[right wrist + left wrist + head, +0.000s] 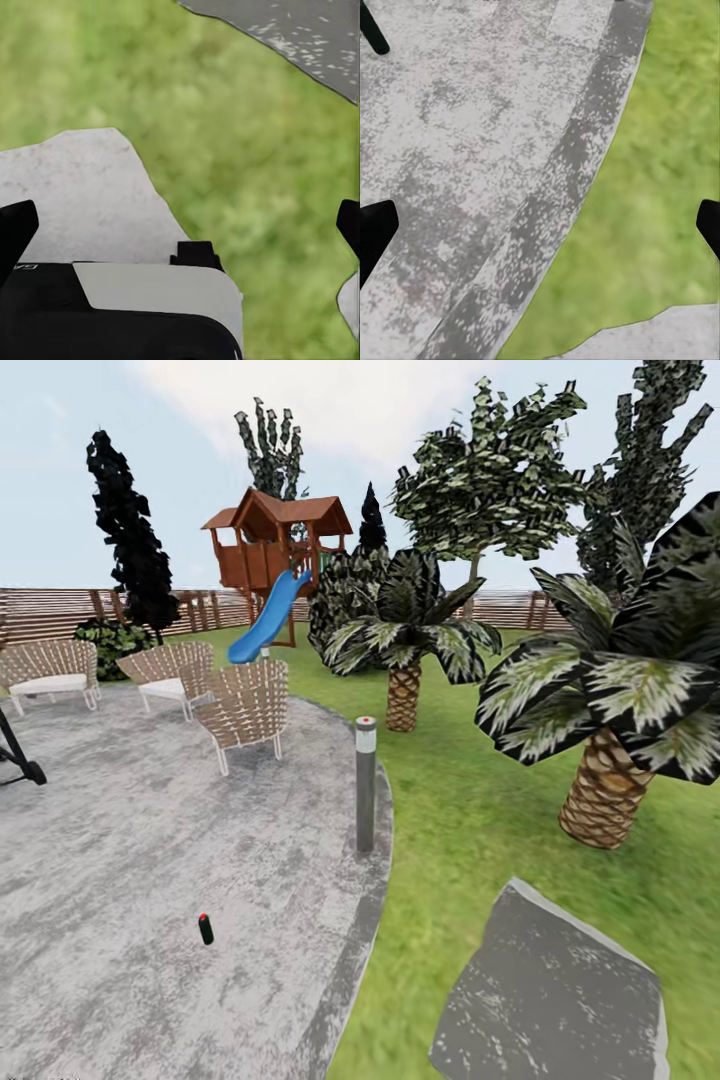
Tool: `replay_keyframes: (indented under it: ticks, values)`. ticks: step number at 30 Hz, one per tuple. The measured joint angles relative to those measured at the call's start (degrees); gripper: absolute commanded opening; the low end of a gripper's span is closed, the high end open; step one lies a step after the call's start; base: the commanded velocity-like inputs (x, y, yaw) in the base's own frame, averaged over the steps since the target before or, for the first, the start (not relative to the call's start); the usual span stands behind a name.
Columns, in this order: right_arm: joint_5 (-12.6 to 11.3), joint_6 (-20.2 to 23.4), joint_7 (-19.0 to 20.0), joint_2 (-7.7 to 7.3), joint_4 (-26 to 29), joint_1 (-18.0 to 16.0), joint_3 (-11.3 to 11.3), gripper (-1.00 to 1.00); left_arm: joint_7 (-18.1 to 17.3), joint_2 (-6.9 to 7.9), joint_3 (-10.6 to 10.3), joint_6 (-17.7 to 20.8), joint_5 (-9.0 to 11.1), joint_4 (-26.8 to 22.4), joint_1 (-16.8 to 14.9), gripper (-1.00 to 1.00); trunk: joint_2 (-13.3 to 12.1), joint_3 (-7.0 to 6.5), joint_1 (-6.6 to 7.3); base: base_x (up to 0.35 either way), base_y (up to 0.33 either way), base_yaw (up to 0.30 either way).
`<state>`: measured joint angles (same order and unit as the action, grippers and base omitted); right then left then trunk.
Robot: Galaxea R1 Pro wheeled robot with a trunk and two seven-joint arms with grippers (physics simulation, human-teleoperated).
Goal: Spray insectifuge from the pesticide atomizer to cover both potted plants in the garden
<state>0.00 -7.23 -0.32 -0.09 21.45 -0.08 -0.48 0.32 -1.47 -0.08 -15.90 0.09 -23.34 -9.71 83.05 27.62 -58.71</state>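
Both grippers' fingers sit spread wide and empty, the left gripper [540, 225] over paving [120, 880] and lawn, where the atomizer [205, 928] stands upright near a lamp post [365, 785], the right gripper [180, 225] above grass and stepping stones.

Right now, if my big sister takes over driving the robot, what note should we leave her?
Left gripper: open, holding nothing, over the edge of the paved patch.
Right gripper: open, holding nothing, over lawn and a stepping stone.
The pesticide atomizer stands upright on the paved patch, ahead and a bit left, nearer than the grey lamp post.
Done: nothing yet; the atomizer is not picked up.
Left: drive closer, grab the atomizer, find the two potted plants, then spray both fully.
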Motion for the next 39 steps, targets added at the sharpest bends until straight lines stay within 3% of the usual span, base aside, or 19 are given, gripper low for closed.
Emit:
replay_keyframes:
  ticks: [22, 39]
  values:
    - [0.0, 0.0, 0.0, 0.0, 0.0, 0.0, 0.0, 1.0, 0.0, -0.01, 0.0, 0.0, 0.0, 0.0, 0.0, 1.0, 0.0, 0.0, 0.0, 0.247, -0.241, 0.256]
    - [0.0, 0.0, 0.0, 0.0, 0.0, 0.0, 0.0, 1.0, -0.1, -0.19, -0.2, 0.0, -0.1, 0.0, 0.0, 1.0, 0.0, 0.0, -0.03, 0.022, -0.023, 0.256]
